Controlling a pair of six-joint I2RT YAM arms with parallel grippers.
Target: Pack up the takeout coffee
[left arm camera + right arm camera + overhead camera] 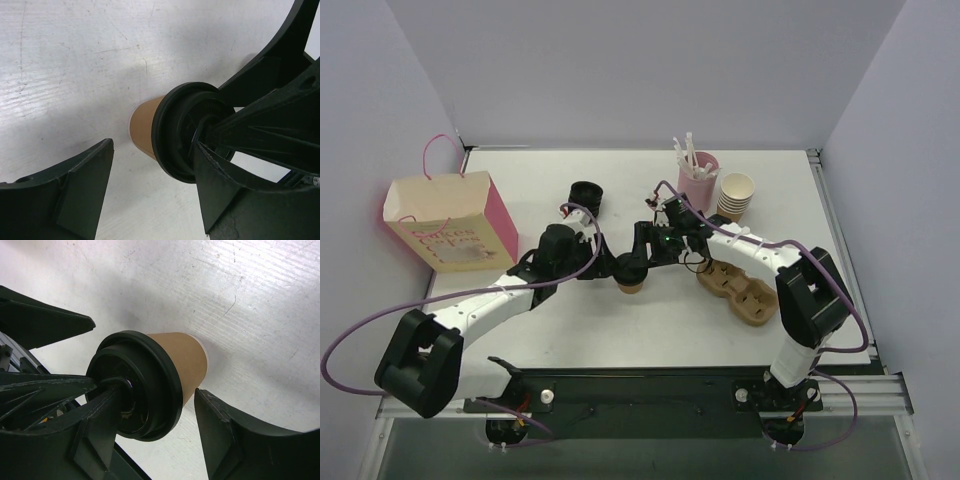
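Standing upright mid-table, your takeout coffee rests on the scuffed white table, with the left gripper and right gripper both spread open around it. You can't quite tell whether a finger brushes the black lid. Pale lavender walls enclose the table on three sides.

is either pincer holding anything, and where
Nothing looks gripped: the tan paper cup with black plastic lid stands between the open left pincer and open right pincer.
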